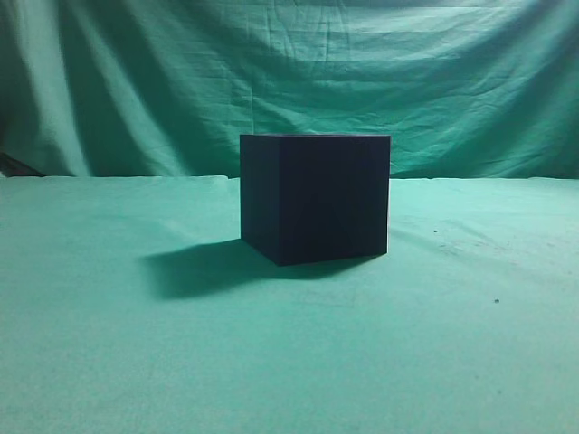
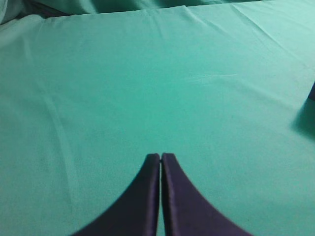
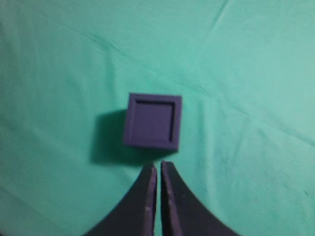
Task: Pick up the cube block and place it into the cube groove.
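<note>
We see the cube block inside the cube groove; both grippers' fingers pressed together, empty; placement appears done.

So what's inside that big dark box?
From above, the cube groove shows a square hollow inside a thin rim, evenly purple. Whether a block fills it cannot be told.

The exterior view looks level along the green-clothed worktop; both wrist views look down, sharing that cloth.
</note>
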Controlling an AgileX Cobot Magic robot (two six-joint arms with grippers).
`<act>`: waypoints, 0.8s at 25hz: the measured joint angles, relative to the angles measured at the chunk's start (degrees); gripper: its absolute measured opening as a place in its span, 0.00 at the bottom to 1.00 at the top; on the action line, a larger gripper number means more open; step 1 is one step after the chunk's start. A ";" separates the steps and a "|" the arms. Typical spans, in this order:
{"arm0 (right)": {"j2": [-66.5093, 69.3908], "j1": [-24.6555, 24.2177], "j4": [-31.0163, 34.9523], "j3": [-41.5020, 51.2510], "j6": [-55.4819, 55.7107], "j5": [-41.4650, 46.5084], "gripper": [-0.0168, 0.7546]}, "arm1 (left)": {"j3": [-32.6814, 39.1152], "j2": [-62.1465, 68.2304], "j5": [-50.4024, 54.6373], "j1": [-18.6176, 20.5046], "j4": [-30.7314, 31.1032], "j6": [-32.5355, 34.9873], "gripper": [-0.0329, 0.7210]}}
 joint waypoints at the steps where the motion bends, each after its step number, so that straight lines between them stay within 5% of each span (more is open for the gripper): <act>1: -2.57 0.00 -0.95 1.93 0.16 0.13 0.02 | 0.00 0.00 0.00 0.00 0.00 0.00 0.04; 11: -25.92 0.00 -5.71 22.63 2.36 0.08 0.02 | 0.00 0.00 0.00 0.00 0.00 0.00 0.04; 20: -42.63 0.00 -4.54 35.10 3.21 -9.30 0.02 | 0.00 0.00 0.00 0.00 0.00 0.00 0.04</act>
